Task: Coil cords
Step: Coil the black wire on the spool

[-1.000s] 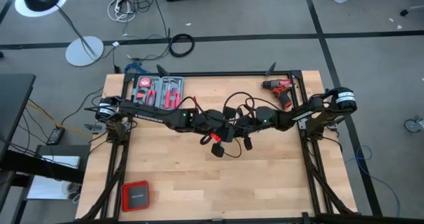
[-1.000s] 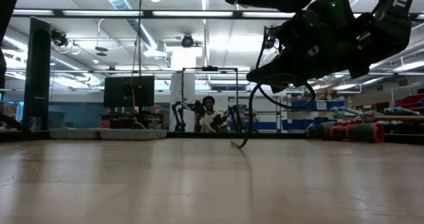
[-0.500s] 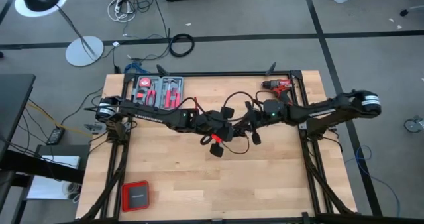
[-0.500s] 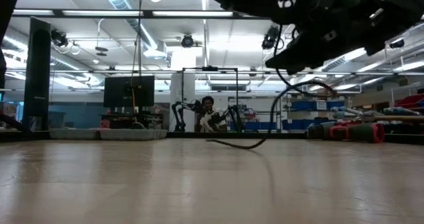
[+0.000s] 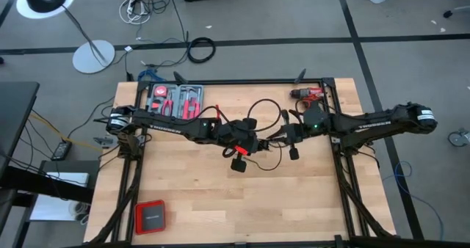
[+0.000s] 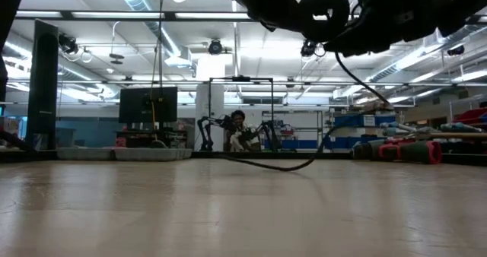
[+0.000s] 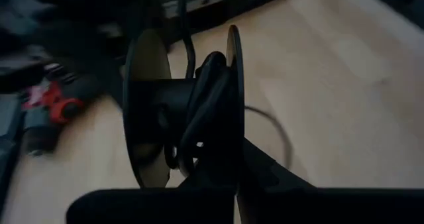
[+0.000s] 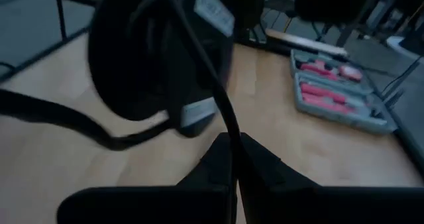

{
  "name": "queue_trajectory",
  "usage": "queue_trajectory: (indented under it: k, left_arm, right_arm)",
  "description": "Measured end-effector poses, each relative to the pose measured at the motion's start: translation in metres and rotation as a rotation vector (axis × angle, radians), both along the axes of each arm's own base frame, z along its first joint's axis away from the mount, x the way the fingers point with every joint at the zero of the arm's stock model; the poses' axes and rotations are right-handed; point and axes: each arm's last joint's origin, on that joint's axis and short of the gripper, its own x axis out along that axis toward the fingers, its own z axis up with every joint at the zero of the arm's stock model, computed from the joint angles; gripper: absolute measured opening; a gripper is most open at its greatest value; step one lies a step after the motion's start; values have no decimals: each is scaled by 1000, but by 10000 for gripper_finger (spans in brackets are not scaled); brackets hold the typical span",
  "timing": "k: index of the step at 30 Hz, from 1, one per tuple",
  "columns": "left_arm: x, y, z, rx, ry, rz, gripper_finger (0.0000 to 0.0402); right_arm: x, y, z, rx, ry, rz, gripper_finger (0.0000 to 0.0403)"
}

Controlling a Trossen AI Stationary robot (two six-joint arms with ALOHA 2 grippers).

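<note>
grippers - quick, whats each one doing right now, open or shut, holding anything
Left gripper: shut on the spool with cord wound on it.
Right gripper: shut on the thin black cord, pulling it off to the side.

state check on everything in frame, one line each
cord: partly wound on the spool, the rest hanging down to the table
spool: held up by the left gripper, shut
right gripper: shut on cord, above the table
tool case: open
red drill: lying untouched
</note>
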Motion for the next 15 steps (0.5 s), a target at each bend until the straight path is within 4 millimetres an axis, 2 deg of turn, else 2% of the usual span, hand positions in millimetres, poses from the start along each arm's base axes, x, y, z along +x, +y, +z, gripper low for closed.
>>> queue_trajectory:
  k: [5, 15]
  left_arm:
    - [0, -1, 0, -37, 1, -55, 0]
    - [0, -2, 1, -71, -3, -73, 0]
  right_arm:
    - [3, -1, 18, -134, -46, 13, 7]
    - [28, 1, 36, -329, -106, 99, 7]
